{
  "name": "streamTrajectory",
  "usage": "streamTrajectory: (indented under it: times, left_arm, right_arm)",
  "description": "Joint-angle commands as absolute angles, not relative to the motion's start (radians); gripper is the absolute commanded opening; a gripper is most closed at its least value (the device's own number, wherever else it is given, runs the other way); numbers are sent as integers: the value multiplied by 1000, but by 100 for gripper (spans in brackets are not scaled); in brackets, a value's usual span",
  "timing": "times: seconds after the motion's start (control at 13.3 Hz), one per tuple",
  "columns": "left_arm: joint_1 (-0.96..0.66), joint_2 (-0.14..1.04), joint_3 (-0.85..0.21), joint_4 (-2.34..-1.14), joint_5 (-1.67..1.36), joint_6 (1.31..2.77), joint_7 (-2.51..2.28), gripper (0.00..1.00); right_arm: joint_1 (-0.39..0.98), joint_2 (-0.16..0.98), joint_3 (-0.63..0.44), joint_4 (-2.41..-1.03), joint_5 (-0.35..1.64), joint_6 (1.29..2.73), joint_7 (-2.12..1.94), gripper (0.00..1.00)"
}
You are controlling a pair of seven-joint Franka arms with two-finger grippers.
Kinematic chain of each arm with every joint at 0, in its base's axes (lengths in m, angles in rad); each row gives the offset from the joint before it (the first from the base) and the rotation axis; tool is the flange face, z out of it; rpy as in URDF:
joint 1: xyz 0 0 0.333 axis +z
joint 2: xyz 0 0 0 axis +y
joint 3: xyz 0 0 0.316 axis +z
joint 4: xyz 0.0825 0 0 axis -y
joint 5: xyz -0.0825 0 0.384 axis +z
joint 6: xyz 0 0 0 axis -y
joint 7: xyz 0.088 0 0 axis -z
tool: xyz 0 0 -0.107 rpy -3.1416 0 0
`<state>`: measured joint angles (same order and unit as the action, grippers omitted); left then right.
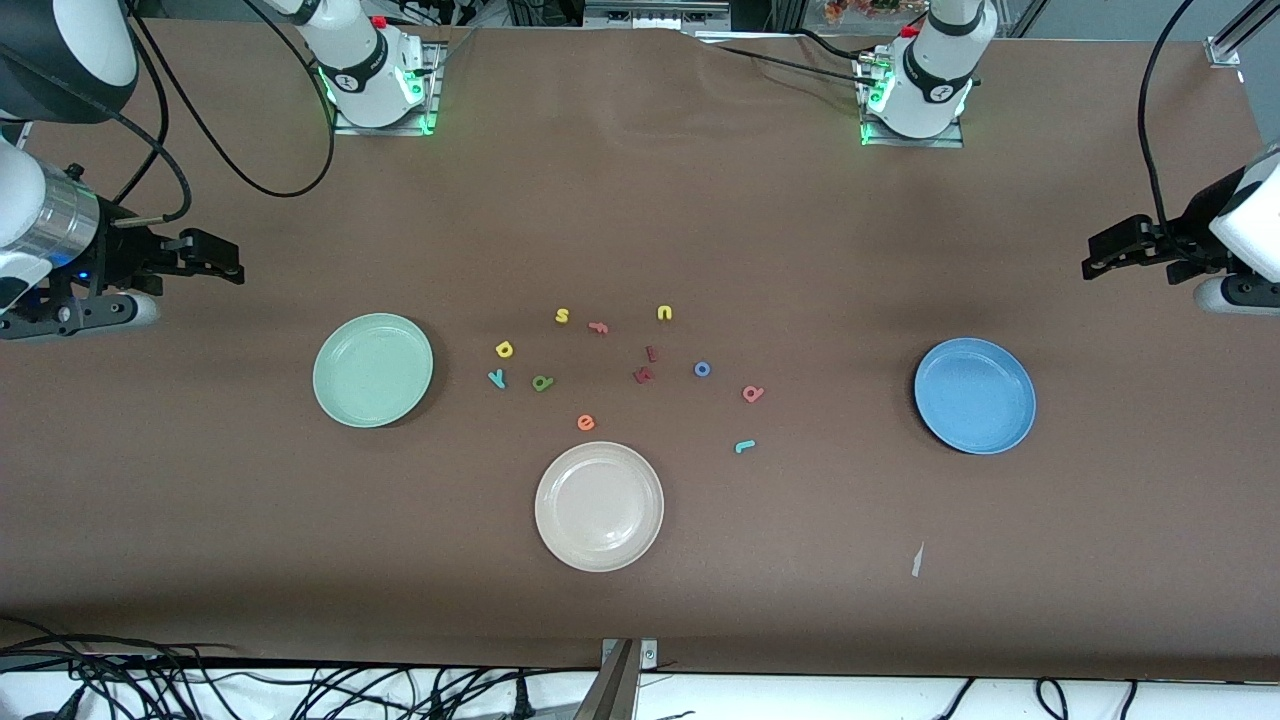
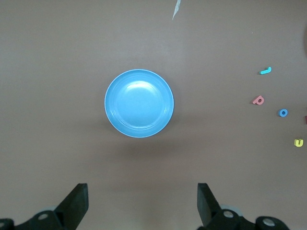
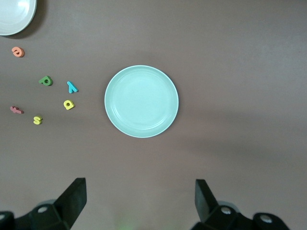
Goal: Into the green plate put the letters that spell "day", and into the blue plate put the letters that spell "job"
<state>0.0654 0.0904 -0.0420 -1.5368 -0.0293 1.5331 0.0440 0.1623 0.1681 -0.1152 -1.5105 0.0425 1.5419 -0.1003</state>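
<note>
Nearest the camera edge of the bench: cream-white plate (image 1: 599,506), empty, not part of the job. Green plate (image 1: 372,369) lies toward the right arm's end, blue plate (image 1: 975,395) toward the left arm's end; both empty. Between them, mid-bench, loose letters: yellow d (image 1: 504,349), olive a (image 1: 542,382), teal y (image 1: 496,378) close together near the green plate; blue o (image 1: 702,369), salmon b (image 1: 753,394), teal j (image 1: 744,446) nearer the blue plate. Judgement: foam, feather-light, soft, thin and flat on the brown mat, so pinch across the edges from straight above; likely to skid or flip. Left gripper (image 2: 143,201) hangs over the bench by the blue plate, jaws spread, holding nothing; right gripper (image 3: 140,199) likewise by the green plate. Plenty of open mat around.
</note>
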Motion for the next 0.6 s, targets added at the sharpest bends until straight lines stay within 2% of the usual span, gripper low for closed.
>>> streamTrajectory:
  times: [0.0,0.53]
  left_arm:
    - [69,87,-46,-1545,-8,1546,61,100]
    - [69,91,-46,-1545,-8,1546,61,100]
  right_arm:
    - [158,163,-115,-1517,61,1545,-104,100]
    - [158,163,-117,-1526,61,1545,-104,100]
